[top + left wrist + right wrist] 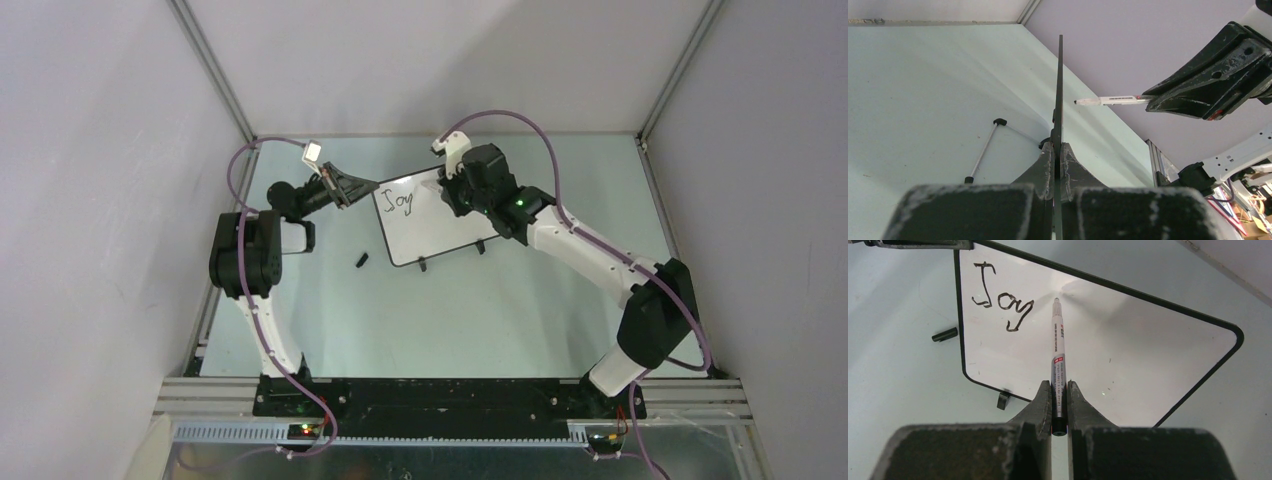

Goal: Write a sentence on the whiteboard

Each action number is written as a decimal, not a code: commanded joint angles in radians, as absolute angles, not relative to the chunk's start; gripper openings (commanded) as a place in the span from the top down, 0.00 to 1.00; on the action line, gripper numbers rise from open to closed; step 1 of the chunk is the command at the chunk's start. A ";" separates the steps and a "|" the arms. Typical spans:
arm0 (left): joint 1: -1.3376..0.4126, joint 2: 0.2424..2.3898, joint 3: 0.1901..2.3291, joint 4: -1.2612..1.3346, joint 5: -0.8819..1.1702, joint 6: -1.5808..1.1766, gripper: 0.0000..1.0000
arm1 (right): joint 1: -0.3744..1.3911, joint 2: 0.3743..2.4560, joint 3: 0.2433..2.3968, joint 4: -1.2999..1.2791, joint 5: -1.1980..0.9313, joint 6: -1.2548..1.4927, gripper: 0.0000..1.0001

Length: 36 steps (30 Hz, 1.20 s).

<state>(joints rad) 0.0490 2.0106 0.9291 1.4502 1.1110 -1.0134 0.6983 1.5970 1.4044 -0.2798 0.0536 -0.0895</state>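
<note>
Your left gripper [1057, 149] clenched the whiteboard [440, 228] at its edge. Your right gripper [1059, 390] grasped the marker [1057, 340], tip near the sentence [1004, 304], "Joy".

black-framed whiteboard [450, 225] with rounded corners, its sentence [1004, 302] only "joy" near one corner

Counts of things on one pale green table [450, 320].
One small white rectangular whiteboard [445, 230] with a thin black frame, two short black feet [423, 265] and one handwritten black word, "Joy" [398, 203]; one slim white marker pen [1057, 347]; one small black cylindrical cap [362, 260]; two white-and-black robot arms, the left arm [245, 255] and the right arm [590, 252], each with one black two-finger gripper, the left gripper [1058, 150] and the right gripper [1059, 390].
</note>
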 commanded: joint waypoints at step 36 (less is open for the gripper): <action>0.048 1.999 0.950 1.525 1.135 -1.019 1.00 | 0.714 1.668 1.537 -0.325 0.151 -0.127 1.00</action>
